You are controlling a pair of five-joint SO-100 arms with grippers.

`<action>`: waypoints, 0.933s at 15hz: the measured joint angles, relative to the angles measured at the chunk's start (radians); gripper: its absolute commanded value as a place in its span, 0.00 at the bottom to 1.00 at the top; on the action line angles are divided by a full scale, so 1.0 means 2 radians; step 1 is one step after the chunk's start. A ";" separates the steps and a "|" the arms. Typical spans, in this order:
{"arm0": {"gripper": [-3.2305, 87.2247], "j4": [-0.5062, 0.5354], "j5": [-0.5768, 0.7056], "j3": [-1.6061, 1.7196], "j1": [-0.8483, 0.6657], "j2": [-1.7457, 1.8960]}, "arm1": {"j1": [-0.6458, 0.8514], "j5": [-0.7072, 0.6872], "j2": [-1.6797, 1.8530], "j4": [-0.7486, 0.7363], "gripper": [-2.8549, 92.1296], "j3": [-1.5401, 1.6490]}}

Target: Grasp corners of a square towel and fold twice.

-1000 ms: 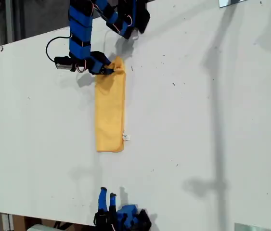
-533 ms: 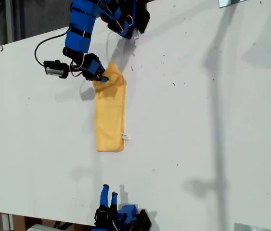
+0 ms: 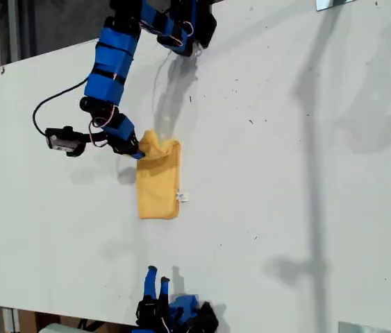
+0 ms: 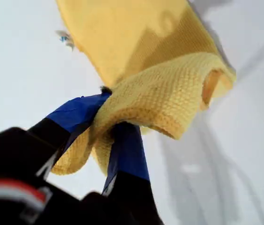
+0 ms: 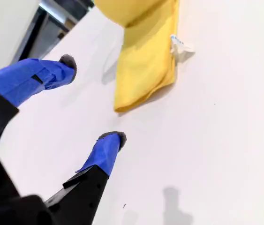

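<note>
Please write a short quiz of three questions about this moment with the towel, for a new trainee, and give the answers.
1. True or false: my first gripper is shut on the towel.
2. What small white thing sticks out of the towel's edge?
3. My second gripper is: A) holding a corner, B) open above the bare table, C) out of sight.

Key: 1 true. 2 the tag. 3 B.

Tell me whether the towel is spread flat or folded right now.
Folded. The towel lies as a narrow strip, and my first gripper holds one end lifted and curled over the rest.
</note>
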 measured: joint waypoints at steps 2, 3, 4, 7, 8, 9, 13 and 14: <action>0.33 0.000 0.002 0.000 -0.005 0.000 | -0.015 -0.018 -0.094 -0.041 0.03 -0.076; 0.33 0.000 0.004 0.000 -0.006 0.000 | -0.022 -0.025 -0.140 -0.064 0.03 -0.112; 0.33 -0.001 0.004 0.000 -0.006 0.000 | -0.028 -0.031 -0.173 -0.097 0.03 -0.136; 0.33 -0.001 0.008 0.000 -0.006 -0.002 | -0.038 -0.043 -0.205 -0.186 0.03 -0.147; 0.33 -0.002 0.008 0.000 -0.006 -0.002 | -0.041 -0.045 -0.210 -0.212 0.03 -0.147; 0.33 -0.002 0.008 0.000 -0.006 -0.002 | -0.044 -0.048 -0.217 -0.240 0.03 -0.147; 0.33 -0.002 0.008 0.000 -0.006 -0.002 | -0.045 -0.042 -0.237 -0.276 0.37 -0.163; 0.33 -0.002 0.008 0.000 -0.006 -0.002 | -0.045 -0.042 -0.237 -0.277 0.37 -0.163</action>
